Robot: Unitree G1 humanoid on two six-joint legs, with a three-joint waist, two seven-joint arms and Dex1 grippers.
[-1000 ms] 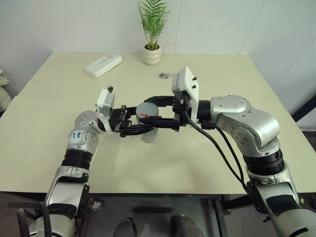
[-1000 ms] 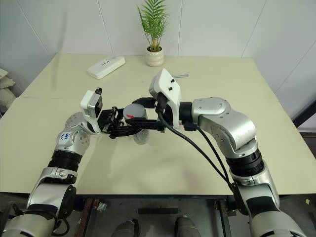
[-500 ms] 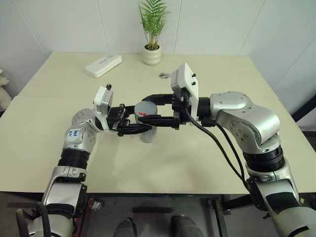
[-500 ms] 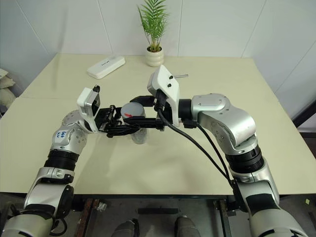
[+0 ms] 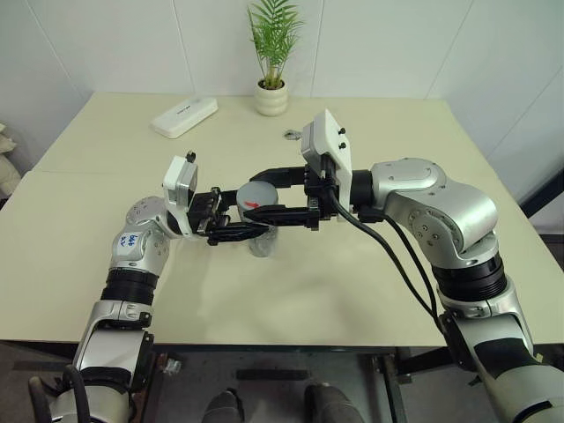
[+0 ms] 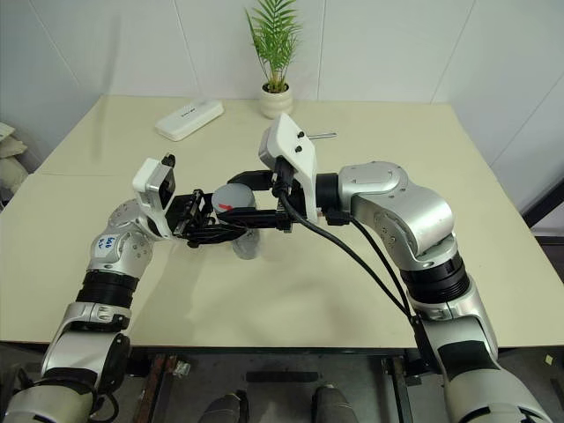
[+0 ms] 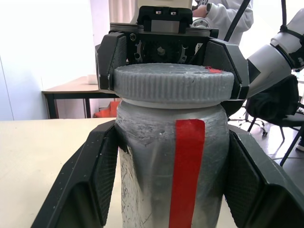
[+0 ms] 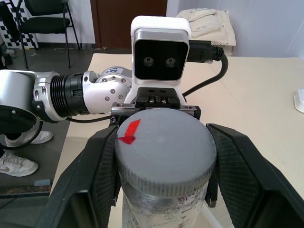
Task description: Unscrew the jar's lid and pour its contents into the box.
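Jar held up off the table, squeezed between the two claws out in front of the chest. Silvery body with a red stripe running down the side, grey ridged lid on top with a small red mark near its edge. Lid seated on the neck, not off yet.

Left claw reaching in from the left, pointing across to the right, clamped on the jar's body just below the lid. Right claw coming in from the opposite side, forearm bent at the elbow, wrist cocked, pinched tight on the lid's rim, right above the left one.

Head views give the big picture: potted plant and flat white case far behind the claws, small metal thing just past the right wrist. Left wrist view adds the stripe and scratched body up close. Right wrist view looks down on the lid top plus the other arm's camera facing back.
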